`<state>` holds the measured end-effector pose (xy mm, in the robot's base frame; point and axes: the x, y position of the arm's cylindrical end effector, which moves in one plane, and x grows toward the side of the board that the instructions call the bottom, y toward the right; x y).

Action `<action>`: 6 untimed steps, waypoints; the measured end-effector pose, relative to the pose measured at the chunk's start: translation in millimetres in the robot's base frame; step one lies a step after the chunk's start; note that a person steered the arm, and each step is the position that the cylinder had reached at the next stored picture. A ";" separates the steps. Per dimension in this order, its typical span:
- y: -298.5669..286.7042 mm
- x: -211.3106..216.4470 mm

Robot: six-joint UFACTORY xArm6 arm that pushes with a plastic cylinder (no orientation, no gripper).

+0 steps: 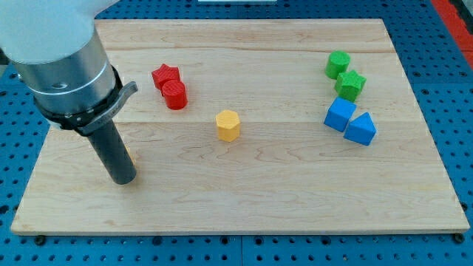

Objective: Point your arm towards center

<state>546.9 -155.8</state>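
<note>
- Camera view: my tip (pixel 123 179) rests near the tabletop's (pixel 244 199) lower-left corner; there is no pincer to be wide or narrow, only a bare rod holding nothing.
- The centre lies at about 2 o'clock from my tip, just beyond the yellow block (pixel 228 125).
- The red blocks (pixel 171 86) sit at 1 o'clock, off that line as I judge it.

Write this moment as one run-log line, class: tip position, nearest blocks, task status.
tip: board's left, near bottom | nearest: yellow block, mostly hidden right behind the rod | status: not yet at centre
</note>
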 end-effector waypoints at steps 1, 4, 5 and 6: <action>64.8 35.1; 316.6 25.6; 281.3 -37.7; 233.9 -91.9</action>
